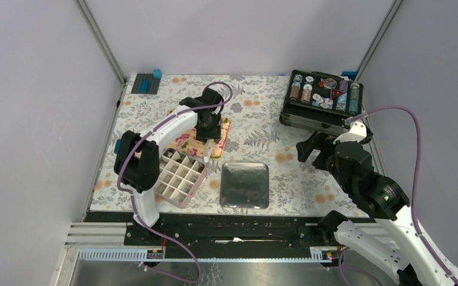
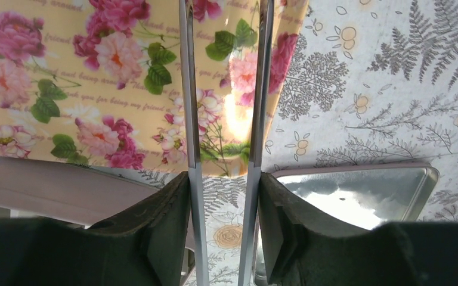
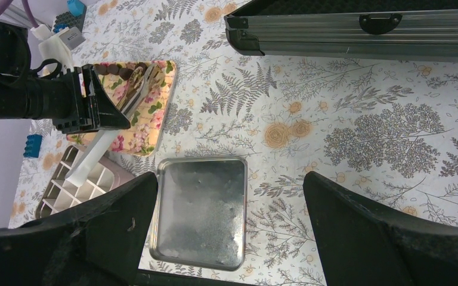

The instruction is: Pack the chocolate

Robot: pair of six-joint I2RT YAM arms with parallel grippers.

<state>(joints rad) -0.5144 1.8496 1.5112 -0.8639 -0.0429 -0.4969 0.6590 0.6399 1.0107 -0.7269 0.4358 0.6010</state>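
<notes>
Small dark brown chocolates [image 3: 119, 70] lie at the far end of a yellow floral tray [image 3: 146, 134], seen in the right wrist view; I cannot see them in the other views. My left gripper [image 1: 207, 132] hovers over that tray, shut on a pair of tongs [image 2: 192, 119]. The two metal blades stand apart with nothing between them, and the white handle end [image 1: 207, 155] points toward the pink gridded box [image 1: 179, 176]. The box's far row holds dark chocolates; the other compartments look empty. My right gripper [image 3: 226, 238] is open and empty above the table, right of the metal tin.
A shallow metal tin [image 1: 245, 185] lies right of the gridded box. A black case of poker chips [image 1: 322, 98] stands open at the back right. A blue-and-grey block [image 1: 146, 82] sits in the far left corner. A floral cloth covers the table.
</notes>
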